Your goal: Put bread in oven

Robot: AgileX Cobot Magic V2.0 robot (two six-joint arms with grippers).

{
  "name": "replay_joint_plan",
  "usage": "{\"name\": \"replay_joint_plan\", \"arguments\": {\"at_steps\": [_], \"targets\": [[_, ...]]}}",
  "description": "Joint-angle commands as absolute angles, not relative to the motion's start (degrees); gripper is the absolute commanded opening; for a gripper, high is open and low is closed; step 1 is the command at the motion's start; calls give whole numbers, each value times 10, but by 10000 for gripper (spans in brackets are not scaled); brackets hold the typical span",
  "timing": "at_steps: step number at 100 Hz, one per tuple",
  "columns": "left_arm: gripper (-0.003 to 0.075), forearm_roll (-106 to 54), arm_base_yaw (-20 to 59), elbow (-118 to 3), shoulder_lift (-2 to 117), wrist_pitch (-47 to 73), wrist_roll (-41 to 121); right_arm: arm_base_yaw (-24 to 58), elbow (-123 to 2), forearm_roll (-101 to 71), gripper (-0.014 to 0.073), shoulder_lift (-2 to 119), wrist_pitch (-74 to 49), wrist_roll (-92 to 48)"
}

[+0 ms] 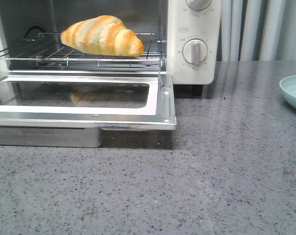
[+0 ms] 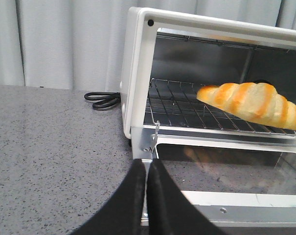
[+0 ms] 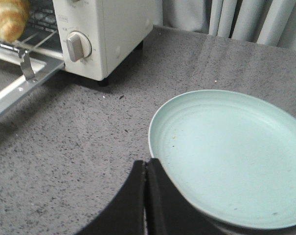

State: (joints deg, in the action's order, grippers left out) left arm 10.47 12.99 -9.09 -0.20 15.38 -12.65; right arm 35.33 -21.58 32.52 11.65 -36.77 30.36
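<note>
The bread (image 1: 102, 35), golden-orange with cream stripes, lies on the wire rack (image 1: 40, 51) inside the cream-white oven (image 1: 194, 41). The oven's glass door (image 1: 84, 100) hangs open, flat over the counter. The bread also shows in the left wrist view (image 2: 253, 102) and partly in the right wrist view (image 3: 8, 17). My left gripper (image 2: 146, 164) is shut and empty, just before the near left corner of the open door. My right gripper (image 3: 146, 163) is shut and empty, at the rim of the pale green dish (image 3: 231, 156). Neither gripper shows in the front view.
The pale green dish (image 1: 293, 92) sits at the right edge of the grey speckled counter (image 1: 187, 186). A coiled black power cord (image 2: 102, 100) lies beside the oven's left side. Two round dials (image 1: 195, 51) face front. Grey curtains hang behind.
</note>
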Motion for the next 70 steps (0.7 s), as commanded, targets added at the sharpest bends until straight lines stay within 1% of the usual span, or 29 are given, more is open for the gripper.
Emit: {"name": "replay_joint_plan", "arguments": {"at_steps": [1,14,30,52,70], "targets": [[-21,101,127,-106,-12,106,-128,308,-188,293,-69,84,-264,284],[-21,101,127,-106,-12,106,-128,243,-120,181,-69,42,-187,208],[-21,101,127,-106,-12,106,-128,173,-56,91,-69,28,-109,116],[-21,101,127,-106,-12,106,-128,106,-35,47,-69,28,-98,23],[-21,101,127,-106,-12,106,-128,60,-23,44,-69,28,-93,14]]}}
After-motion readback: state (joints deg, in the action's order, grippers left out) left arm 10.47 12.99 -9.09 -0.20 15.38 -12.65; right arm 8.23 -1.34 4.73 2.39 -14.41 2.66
